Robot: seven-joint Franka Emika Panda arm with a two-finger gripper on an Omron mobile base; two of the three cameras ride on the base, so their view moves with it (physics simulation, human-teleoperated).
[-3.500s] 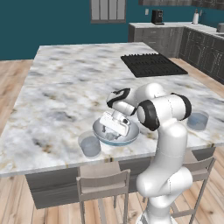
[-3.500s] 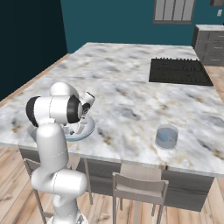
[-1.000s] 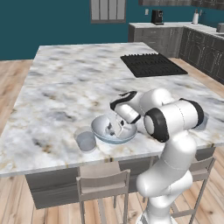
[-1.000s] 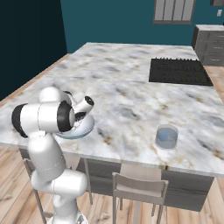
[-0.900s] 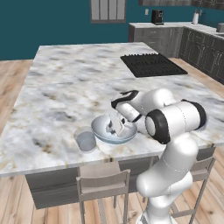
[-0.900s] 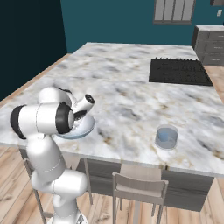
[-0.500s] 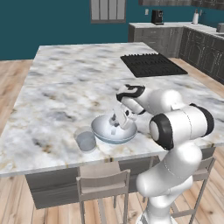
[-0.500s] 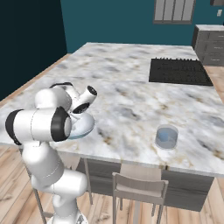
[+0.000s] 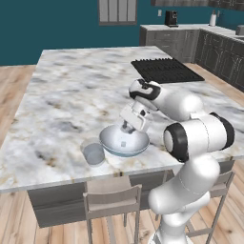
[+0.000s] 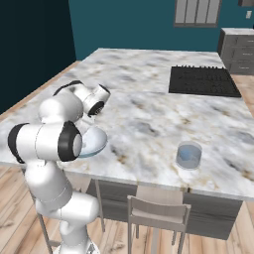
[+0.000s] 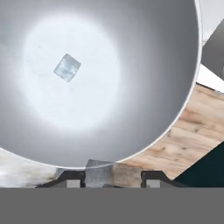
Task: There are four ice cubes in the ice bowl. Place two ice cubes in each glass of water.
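The ice bowl [image 9: 108, 140] sits near the counter's front edge, and its rim also shows past my arm [image 10: 99, 140]. One ice cube [image 11: 67, 67] lies on the bowl's bottom [image 9: 123, 143]. My gripper [image 9: 127, 127] hangs just above the bowl's back rim. Seen from the hand, the gripper [image 11: 112, 177] has a small greyish ice cube [image 11: 99, 168] between its tips, over the bowl's rim [image 11: 183, 109] and against the left tip. One glass of water [image 9: 94, 152] stands close to the left of the bowl. The other glass of water [image 10: 188, 155] stands far to the right.
A black cooktop [image 9: 164, 69] lies at the back right of the marble island [image 9: 71, 90]. Stools [image 9: 112, 202] stand under the front edge, with wooden floor [image 11: 175, 144] below. Open counter lies behind the bowl.
My hand has risen a little out of the bowl and shifted toward its back rim, while the arm swung right. The bowl and the glass beside it shifted slightly left and back; the other glass stayed put.
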